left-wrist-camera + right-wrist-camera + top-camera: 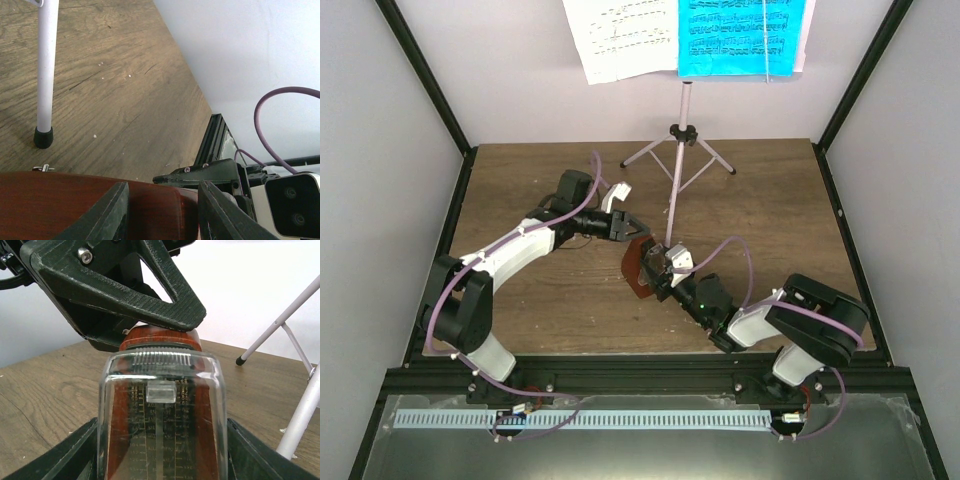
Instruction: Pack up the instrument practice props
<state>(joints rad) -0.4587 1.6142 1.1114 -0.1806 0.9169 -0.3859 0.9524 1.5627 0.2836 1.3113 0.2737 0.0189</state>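
Note:
The small brown pyramid metronome (636, 268) is held tilted between both grippers in front of the pale pink tripod music stand (675, 190). My left gripper (632, 240) comes from the left, and its jaws close on the brown body (160, 210) near the top. My right gripper (660, 268) comes from the right, and its jaws press both sides of the clear cover (162, 415) that lies over the metronome's scale. The left gripper's finger (165, 295) rests on the metronome's brown top (160, 335). White music sheets (620, 35) and cyan music sheets (740, 35) sit on the stand's desk.
A stand leg with a black foot (44, 137) stands on the wooden table (125, 100) close beyond the left gripper. Two more stand legs (280, 322) rise to the right of the right gripper. White walls and black frame rails (430, 90) enclose the table.

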